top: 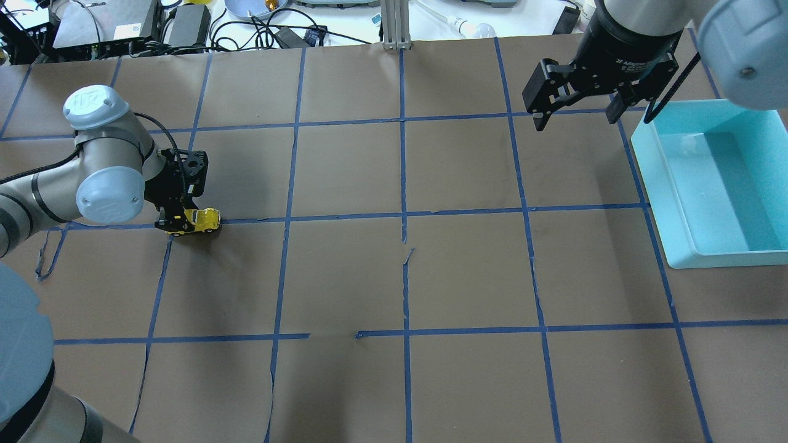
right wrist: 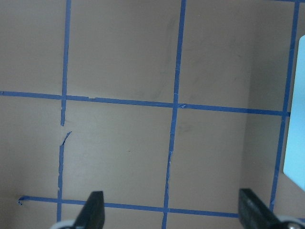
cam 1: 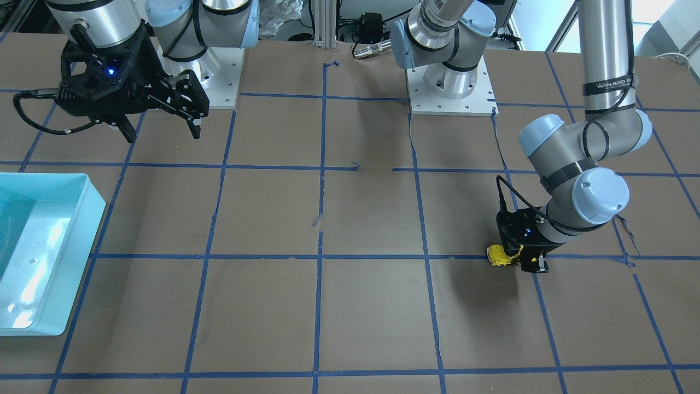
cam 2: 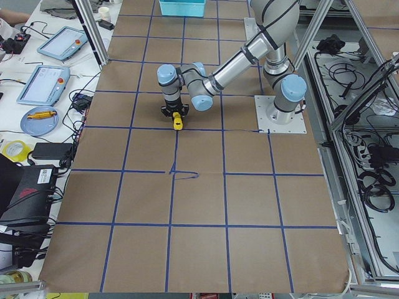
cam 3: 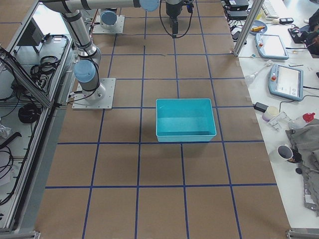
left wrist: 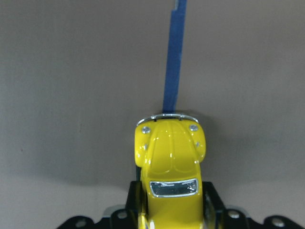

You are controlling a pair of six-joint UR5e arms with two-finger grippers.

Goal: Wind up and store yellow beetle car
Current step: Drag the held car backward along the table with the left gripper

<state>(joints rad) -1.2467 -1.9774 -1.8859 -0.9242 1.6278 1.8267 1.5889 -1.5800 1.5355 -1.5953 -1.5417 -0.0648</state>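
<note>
The yellow beetle car (top: 203,219) sits low at the table on a blue tape line, at the left of the overhead view. My left gripper (top: 184,221) is shut on the car's rear half; its nose sticks out ahead of the fingers. The car also shows in the front view (cam 1: 500,255), the left side view (cam 2: 177,121) and the left wrist view (left wrist: 170,164), where the fingers press both its sides. My right gripper (top: 575,114) hangs open and empty high above the table, beside the teal bin (top: 766,172); in the right wrist view one finger (right wrist: 93,212) shows spread wide from the other.
The teal bin is empty; it shows in the front view (cam 1: 82,241) and right side view (cam 3: 184,137). Brown paper with a blue tape grid covers the table. The arm bases (cam 1: 451,93) stand at the robot's side. Tablets and cables lie on the operators' bench (cam 3: 281,64).
</note>
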